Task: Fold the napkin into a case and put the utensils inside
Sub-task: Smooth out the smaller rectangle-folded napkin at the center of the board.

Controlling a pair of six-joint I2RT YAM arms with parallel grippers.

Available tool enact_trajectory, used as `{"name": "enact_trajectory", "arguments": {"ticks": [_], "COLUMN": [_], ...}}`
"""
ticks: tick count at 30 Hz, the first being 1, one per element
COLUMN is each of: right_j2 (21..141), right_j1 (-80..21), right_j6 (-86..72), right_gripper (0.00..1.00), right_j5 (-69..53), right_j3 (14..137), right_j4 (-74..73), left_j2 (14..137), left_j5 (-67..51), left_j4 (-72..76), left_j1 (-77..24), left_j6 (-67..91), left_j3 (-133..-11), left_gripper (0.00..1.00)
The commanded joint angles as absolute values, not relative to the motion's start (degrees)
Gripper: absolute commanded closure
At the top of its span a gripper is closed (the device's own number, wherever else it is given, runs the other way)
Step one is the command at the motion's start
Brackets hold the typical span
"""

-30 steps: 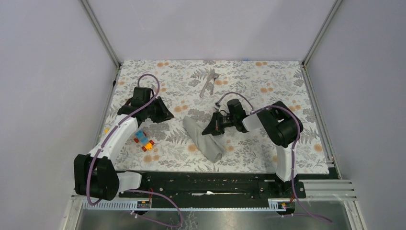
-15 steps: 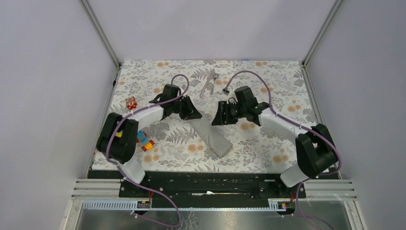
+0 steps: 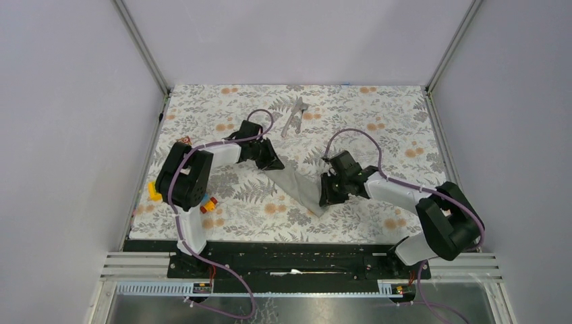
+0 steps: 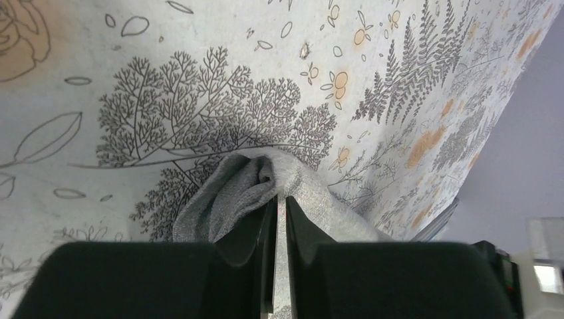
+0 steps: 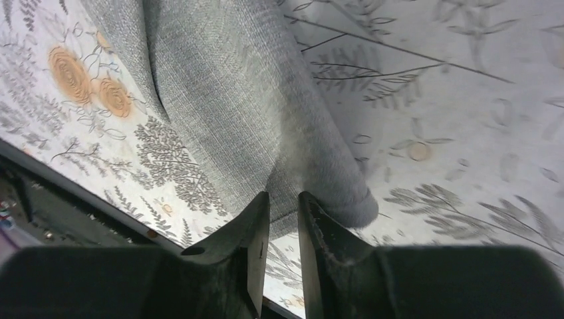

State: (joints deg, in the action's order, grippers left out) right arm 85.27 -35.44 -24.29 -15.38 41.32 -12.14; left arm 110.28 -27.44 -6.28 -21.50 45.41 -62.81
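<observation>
The grey napkin (image 3: 297, 185) lies as a narrow folded strip, running diagonally across the middle of the floral tablecloth (image 3: 384, 135). My left gripper (image 3: 275, 164) is shut on its far left end. In the left wrist view the bunched cloth (image 4: 226, 199) is pinched between my nearly closed jaws (image 4: 280, 199). My right gripper (image 3: 325, 197) is at the near right end. In the right wrist view the jaws (image 5: 284, 199) are slightly open at the rolled edge of the cloth (image 5: 233, 100). The silver utensils (image 3: 294, 117) lie together at the back centre, apart from both grippers.
Small colourful toy blocks lie on the left: a yellow one (image 3: 155, 191) at the tablecloth's left edge and a red-orange one (image 3: 208, 204) near the left arm. The table's near edge (image 5: 80, 193) runs close behind the right gripper.
The right gripper moved from beside the napkin's far end to its near right end and is slightly open there. The left gripper moved across and down and holds the far end; the strip is pulled straighter.
</observation>
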Motion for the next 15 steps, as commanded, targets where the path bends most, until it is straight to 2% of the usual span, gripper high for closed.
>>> {"name": "enact_trajectory", "arguments": {"ticks": [1,3,6,9,15], "right_j2": [81.05,80.95,82.13,84.91,86.09], "right_j1": [-37.18,-38.88,-39.56,-39.56,-35.92], "right_j6": [-21.15,-21.36,-24.33,-28.74,-30.66], "right_gripper": [0.68,0.63,0.56,0.55,0.57], "right_j5": [-5.16,-7.02,-17.16,-25.62,-20.51], "right_j3": [46.76,49.55,50.04,46.96,40.37], "right_j4": [-21.41,-22.68,-18.28,-10.04,-6.55], "left_j2": [104.30,101.38,99.97,103.04,109.53], "left_j5": [-24.65,-25.54,-24.37,-22.21,-19.76], "left_j4": [-10.48,-10.61,-11.01,-12.95,-13.00], "left_j1": [-21.93,-21.97,-21.97,-21.92,-22.90], "left_j6": [41.33,41.74,41.91,40.53,39.51], "left_j3": [-65.19,-64.54,-63.84,-64.76,-63.73], "left_gripper": [0.82,0.77,0.70,0.69,0.69]}}
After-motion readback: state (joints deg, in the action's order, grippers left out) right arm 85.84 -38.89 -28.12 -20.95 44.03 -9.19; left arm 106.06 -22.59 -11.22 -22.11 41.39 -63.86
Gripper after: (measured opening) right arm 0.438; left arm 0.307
